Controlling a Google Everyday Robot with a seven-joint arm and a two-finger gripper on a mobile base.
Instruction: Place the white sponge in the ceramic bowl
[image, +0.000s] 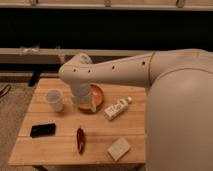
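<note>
Closest to me, the arm stretches across and ends at the gripper, hanging over the ceramic bowl; its jaws are partly open. Well apart from the jaws, toward the near edge, the white sponge lies untouched, so I judge pickup not begun; next comes a reach down toward the bowl. Beside the jaws the wooden table holds a cup, a bottle and a phone; behind, a dark room.

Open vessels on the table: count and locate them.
2. The plastic cup stands back left; the ceramic bowl sits right of it, partly under the gripper. The arm could hide more.
</note>
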